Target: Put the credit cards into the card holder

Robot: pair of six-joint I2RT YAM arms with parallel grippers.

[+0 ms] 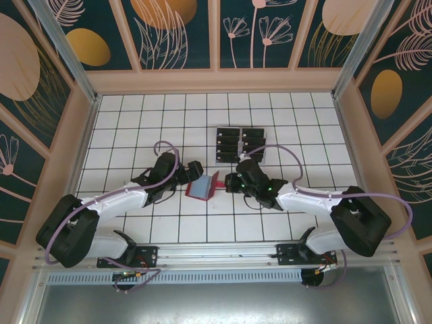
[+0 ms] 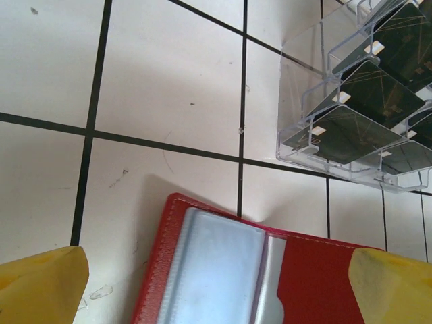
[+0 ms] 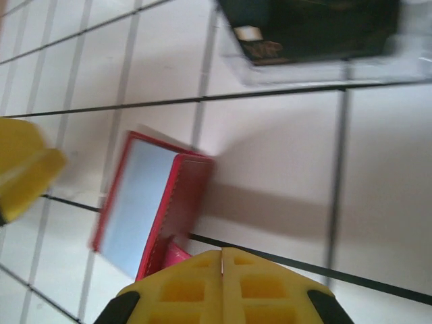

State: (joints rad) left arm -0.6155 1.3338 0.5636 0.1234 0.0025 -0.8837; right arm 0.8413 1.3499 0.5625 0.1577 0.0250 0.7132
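The card holder (image 1: 203, 187) is a red wallet lying open on the tiled table, its grey-blue pockets (image 2: 216, 270) facing up and one red flap (image 3: 185, 202) raised. My left gripper (image 1: 194, 173) hangs open over it, a yellow fingertip (image 2: 40, 287) to either side of it. My right gripper (image 3: 222, 270) is shut on the wallet's red strap, just right of the wallet (image 3: 138, 202) and low over the table. The black credit cards (image 1: 229, 143) sit in the slots of a clear tray (image 2: 304, 74) behind the wallet.
The clear slotted tray (image 1: 241, 162) stands just beyond both grippers, close to the right wrist. One left finger (image 3: 20, 169) shows beside the wallet. Wooden walls (image 1: 216, 79) enclose the white tiled table (image 1: 135, 121), which has bare tiles left, right and behind.
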